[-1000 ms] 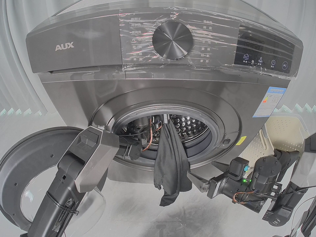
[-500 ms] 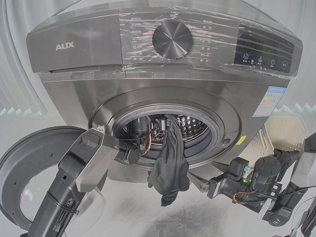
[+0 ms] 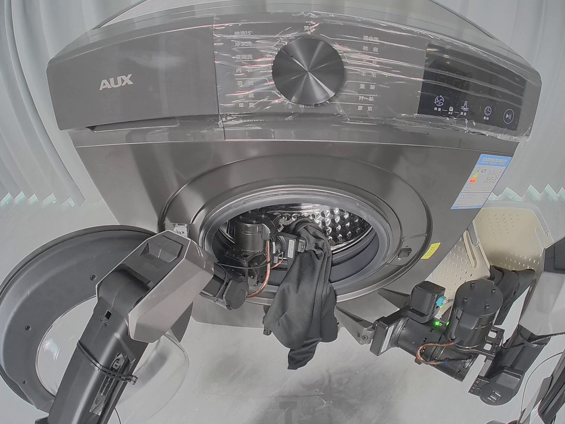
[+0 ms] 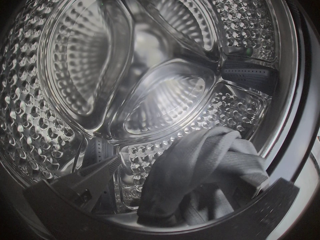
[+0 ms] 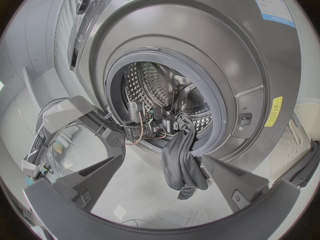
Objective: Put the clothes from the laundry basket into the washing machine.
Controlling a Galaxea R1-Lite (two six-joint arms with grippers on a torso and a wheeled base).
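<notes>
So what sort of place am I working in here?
Probably a laundry corner set up for testing: a front-loading washer with its door swung open, a pale basket beside it, and protective film on the control panel. Pale curtains hang behind.

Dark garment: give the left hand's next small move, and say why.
Probably draw the open left hand back out of the drum: the dark garment is bunched on it at the mouth, while most of the cloth hangs outside over the door seal.

Angular grey arm [image 3: 168, 278], coppery wrist cable [image 3: 269, 264]
</notes>
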